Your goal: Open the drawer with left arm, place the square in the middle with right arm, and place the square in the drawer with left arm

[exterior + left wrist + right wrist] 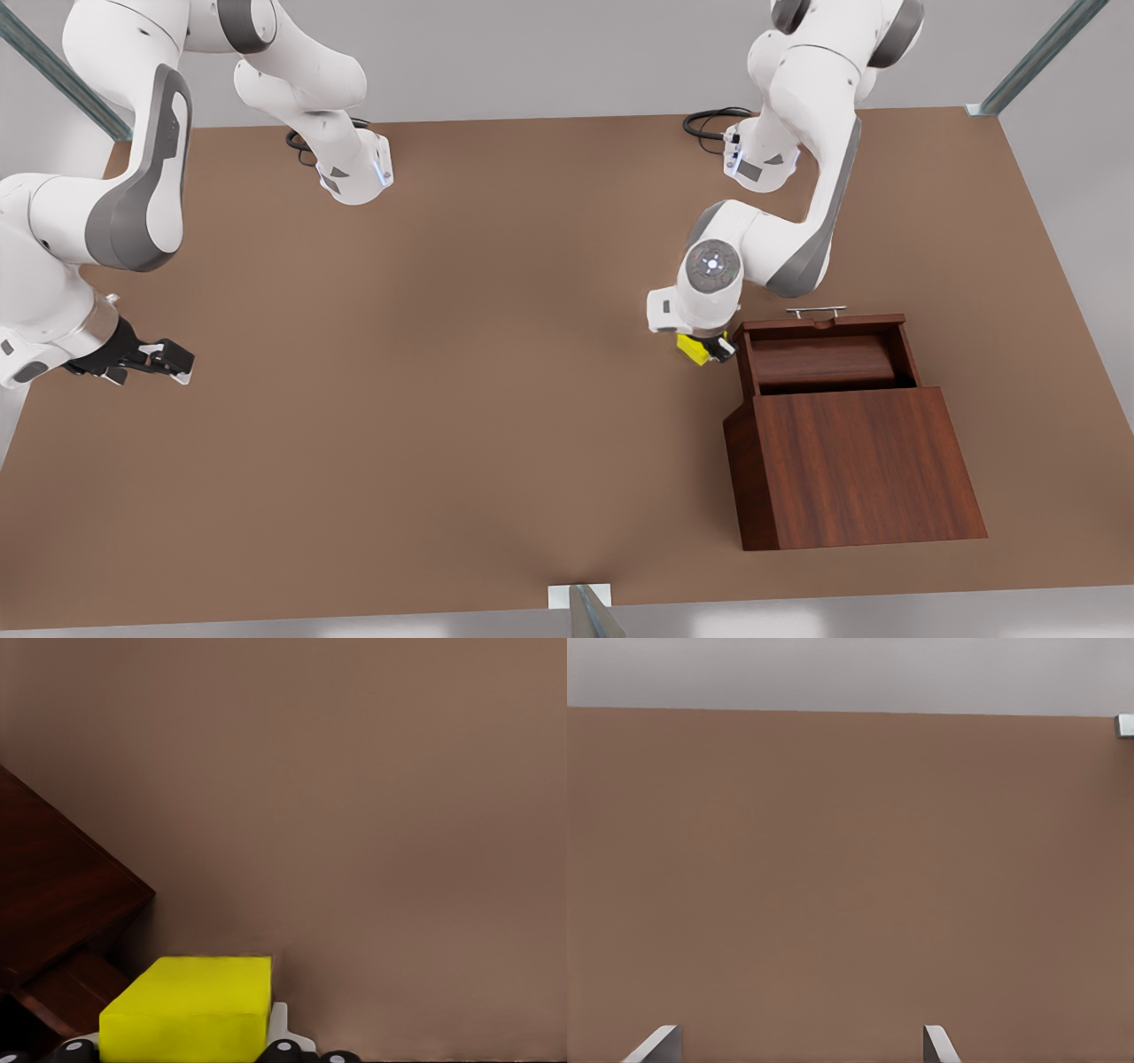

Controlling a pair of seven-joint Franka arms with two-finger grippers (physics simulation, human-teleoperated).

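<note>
The yellow square (692, 346) sits between the fingers of my left gripper (706, 347), which is shut on it, just off the open drawer's side at the front view's left. In the left wrist view the square (190, 1010) lies close to the camera, with a finger (282, 1028) against it and the cabinet's corner (53, 895) beside it. The drawer (828, 359) is pulled out of the wooden cabinet (864, 470), its silver handle (815, 311) at the far end. My right gripper (173, 361) waits open at the front view's far left, fingertips (939, 1043) wide apart over bare table.
The brown tabletop (461, 372) stretches bare between the two arms. Both arm bases (354, 173) (762, 164) stand along the far edge with black cables beside them. Metal frame posts (589, 611) stand at the table's edges.
</note>
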